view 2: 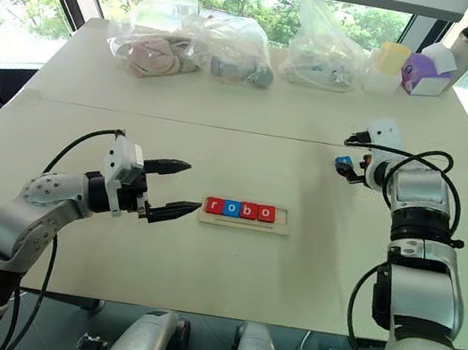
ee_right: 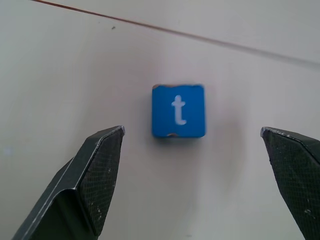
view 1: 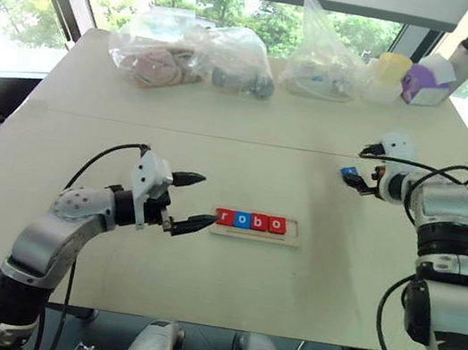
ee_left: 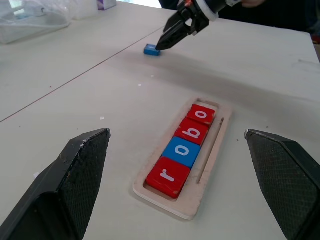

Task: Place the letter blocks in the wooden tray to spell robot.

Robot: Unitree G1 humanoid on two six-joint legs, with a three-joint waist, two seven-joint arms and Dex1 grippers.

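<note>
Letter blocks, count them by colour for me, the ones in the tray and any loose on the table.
Red letter blocks: 3, all in the wooden tray
Blue letter blocks: 2, one in the tray, one loose t block on the table
Total: 5

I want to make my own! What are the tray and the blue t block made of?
The tray looks like pale bare wood: matte, with a raised rim. The blue t block is probably painted wood too: tan patches show at its chipped corners under the smooth blue coat, and the letter is white.
</note>
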